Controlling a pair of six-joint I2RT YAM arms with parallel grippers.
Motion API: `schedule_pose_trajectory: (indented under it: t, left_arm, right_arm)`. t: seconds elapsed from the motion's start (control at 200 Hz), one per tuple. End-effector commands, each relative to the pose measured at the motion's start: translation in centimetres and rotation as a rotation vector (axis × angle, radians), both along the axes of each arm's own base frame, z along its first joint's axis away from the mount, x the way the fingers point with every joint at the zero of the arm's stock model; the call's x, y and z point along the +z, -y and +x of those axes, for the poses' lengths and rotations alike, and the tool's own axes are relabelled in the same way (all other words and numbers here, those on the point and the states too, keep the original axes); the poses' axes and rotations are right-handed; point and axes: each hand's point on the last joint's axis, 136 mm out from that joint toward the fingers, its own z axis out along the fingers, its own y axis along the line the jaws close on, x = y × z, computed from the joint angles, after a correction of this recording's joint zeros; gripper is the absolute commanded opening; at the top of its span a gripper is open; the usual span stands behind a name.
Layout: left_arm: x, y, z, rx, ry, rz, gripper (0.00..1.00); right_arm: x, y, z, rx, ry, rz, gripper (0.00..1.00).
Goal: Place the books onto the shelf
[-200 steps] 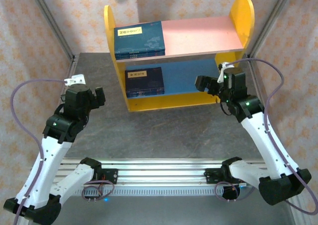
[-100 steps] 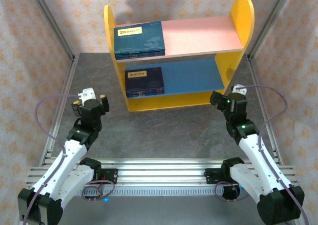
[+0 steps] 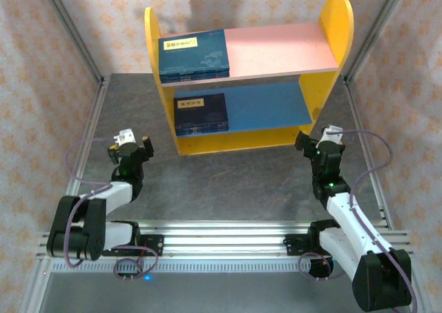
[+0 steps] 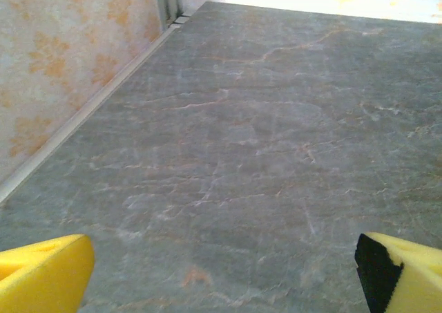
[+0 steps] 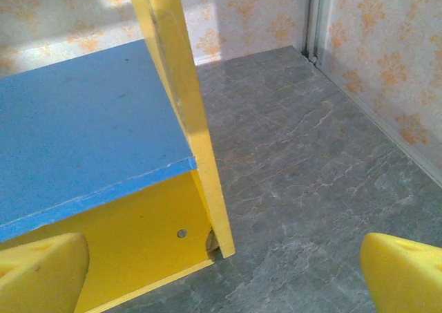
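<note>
Both arms have drawn back toward their bases since half a second ago, while the shelf's load is unchanged; the left gripper (image 3: 129,148) now sits lower, at about 9 o'clock in the overhead view, and the right gripper (image 3: 315,142) sits at about 3 o'clock. The left gripper's jaws stand wide apart with nothing between them; its yellow fingers (image 4: 43,270) frame bare grey table (image 4: 235,154). The right gripper is likewise spread and empty; its fingers (image 5: 41,266) flank the near right corner of the shelf (image 3: 336,23), close to the yellow side panel and the blue lower board. The shelf stands at 12 o'clock, at the far side of the table. One stack of books (image 3: 193,52) lies flat at the left end of the pink upper board, yellow label up; a second stack (image 3: 201,112) lies flat directly beneath it on the blue board, also at the left end. Both grippers are well apart from the books.
</note>
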Motion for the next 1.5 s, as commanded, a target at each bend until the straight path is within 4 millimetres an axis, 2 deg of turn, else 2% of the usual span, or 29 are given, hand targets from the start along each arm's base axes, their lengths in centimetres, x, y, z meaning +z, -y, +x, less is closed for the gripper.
schedule_pose_trajectory:
  t: [0.0, 0.09, 0.2, 0.32, 0.355, 0.385, 0.455, 0.571, 0.636, 0.776, 0.816, 1.492]
  left_arm:
    - [2.3, 1.1, 2.3, -0.092, 0.142, 0.005, 0.99]
    - [0.5, 1.9, 3.3, -0.144, 0.1, 0.001, 0.99]
    - [0.0, 3.1, 4.1, -0.218, 0.109, 0.007, 0.99]
    - [0.2, 1.6, 4.2, -0.127, 0.112, 0.009, 0.99]
    - [0.0, 1.2, 4.1, -0.099, 0.094, 0.003, 0.99]
    - [-0.5, 0.8, 3.9, -0.069, 0.054, -0.002, 0.99]
    - [-0.2, 0.8, 4.1, -0.068, 0.068, 0.01, 0.99]
    - [-0.3, 0.8, 4.0, -0.064, 0.059, 0.009, 0.99]
    - [-0.2, 0.7, 4.0, -0.064, 0.073, 0.014, 0.99]
    - [-0.3, 0.8, 4.0, -0.065, 0.069, 0.014, 0.99]
    - [-0.3, 0.8, 4.0, -0.065, 0.066, 0.013, 0.99]
    - [-0.2, 0.8, 4.0, -0.063, 0.067, 0.016, 0.99]
  right_arm:
    - [1.2, 1.1, 0.9, -0.032, 0.077, -0.03, 1.0]
    - [0.0, 1.6, 1.5, -0.038, 0.073, -0.008, 1.0]
    - [-1.4, 2.0, 2.2, -0.043, 0.061, 0.0, 1.0]
    - [-2.8, 1.8, 3.1, -0.021, 0.075, 0.006, 1.0]
    - [-2.9, 1.8, 3.3, -0.019, 0.099, 0.01, 1.0]
    - [-3.7, 2.0, 3.6, -0.022, 0.092, 0.018, 1.0]
    - [-5.1, 2.3, 3.9, -0.016, 0.053, 0.045, 1.0]
    - [-6.0, 2.4, 4.3, -0.004, 0.055, 0.066, 1.0]
    - [-6.5, 2.0, 5.0, 0.027, 0.034, 0.068, 1.0]
    - [-8.9, 0.2, 7.3, 0.144, -0.091, 0.064, 0.99]
    - [-9.0, -0.3, 7.6, 0.149, -0.107, 0.039, 0.99]
    - [-9.3, -0.1, 7.4, 0.129, -0.11, 0.025, 0.99]
